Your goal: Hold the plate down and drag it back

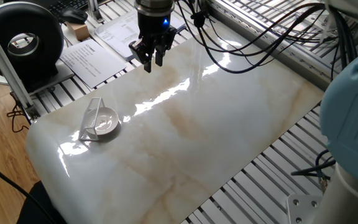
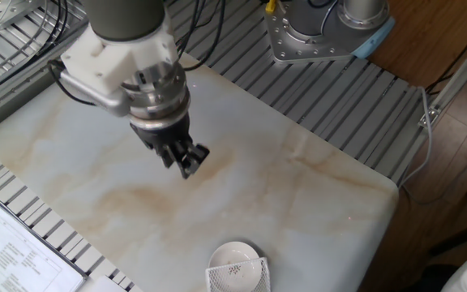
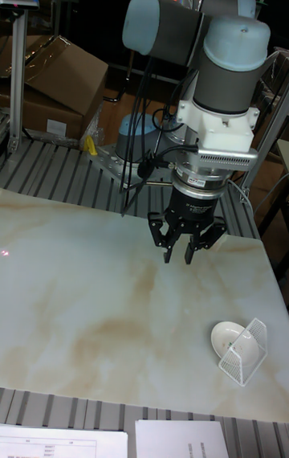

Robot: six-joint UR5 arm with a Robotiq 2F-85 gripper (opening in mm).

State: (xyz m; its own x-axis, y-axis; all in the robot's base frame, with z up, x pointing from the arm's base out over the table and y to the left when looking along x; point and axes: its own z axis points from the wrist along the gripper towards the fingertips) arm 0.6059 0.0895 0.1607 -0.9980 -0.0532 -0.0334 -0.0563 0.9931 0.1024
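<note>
The plate is a small white round dish near the left end of the marble table. It also shows as the plate and the plate. My gripper hangs above the table's far edge, well away from the plate and touching nothing. Its fingers point down, partly open with nothing between them, as the gripper and the gripper also show.
A small silver wire rack leans against the plate's left side, rack. Printed papers and a black round device lie beyond the table's left edge. Cables trail behind the arm.
</note>
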